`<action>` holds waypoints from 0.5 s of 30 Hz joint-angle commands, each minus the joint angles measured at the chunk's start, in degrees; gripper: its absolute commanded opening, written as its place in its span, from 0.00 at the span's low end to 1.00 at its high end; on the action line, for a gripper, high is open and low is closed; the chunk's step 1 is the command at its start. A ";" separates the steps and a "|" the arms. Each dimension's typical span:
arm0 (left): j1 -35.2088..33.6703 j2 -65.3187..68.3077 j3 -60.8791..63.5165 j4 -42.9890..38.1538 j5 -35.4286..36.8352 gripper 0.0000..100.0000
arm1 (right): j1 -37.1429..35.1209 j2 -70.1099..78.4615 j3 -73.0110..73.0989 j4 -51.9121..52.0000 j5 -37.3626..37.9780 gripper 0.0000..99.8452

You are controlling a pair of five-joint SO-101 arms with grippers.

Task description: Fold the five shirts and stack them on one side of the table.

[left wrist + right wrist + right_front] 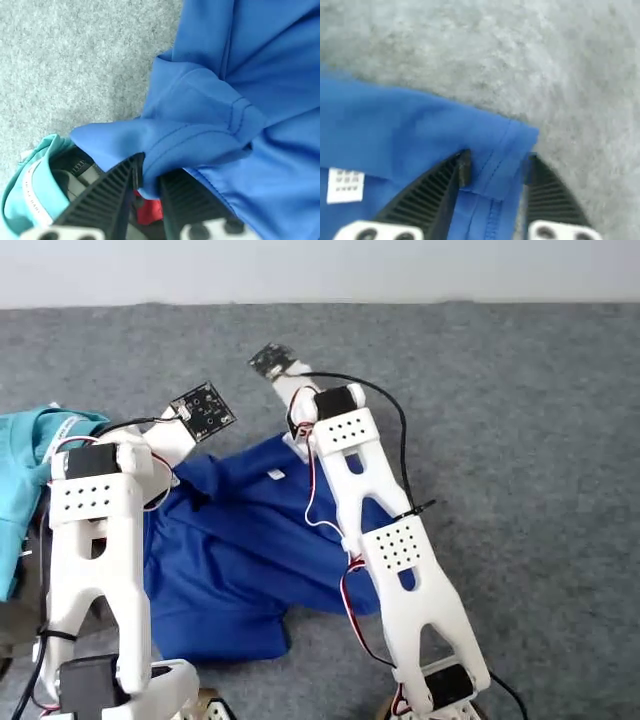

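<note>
From my remote station, the blue shirt (230, 560) lay rumpled on the grey table (520, 440), spreading from the middle of the high view out toward 8 o'clock. The teal shirt (25, 455) was bunched at the 9 o'clock edge, just beside it. The left arm (95, 540) rose from its base near 7 o'clock and stretched up toward 11 o'clock, its wrist bent down over the blue shirt's left edge, next to the teal one. Through the left wrist camera I saw the left gripper (147, 185) clamped tight on a bunched fold of the blue cloth, which was pinched between its two ribbed black fingers (107, 192) and puffed out beyond their tips. The teal shirt (25, 200) sat close by the gripper, and something red (147, 212) showed behind the fingers; I could not tell what it was. The right arm (400, 550) ran from its base near 5 o'clock in a long line toward 12 o'clock, with the wrist tipped down over the shirt's far edge. In the right wrist camera the right gripper (495, 170) stood with its jaws apart, straddling a stitched corner of the blue shirt that lay flat between them, bare table just past it. A small white label (344, 186) sat on the cloth near that corner.
</note>
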 commanded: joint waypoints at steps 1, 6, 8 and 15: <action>0.09 -2.90 -0.22 -1.14 -0.26 0.02 | -1.54 -0.57 -2.11 0.66 5.71 0.01; 0.09 -2.90 -0.40 -1.14 -0.18 0.02 | -0.57 -1.98 -6.51 3.21 5.71 0.01; 0.09 -2.99 -0.66 -1.14 -0.18 0.02 | 0.22 -2.77 -9.32 4.79 5.80 0.01; 0.62 -2.46 -8.48 -1.93 11.43 0.02 | 7.34 -10.33 -11.52 9.98 5.89 0.01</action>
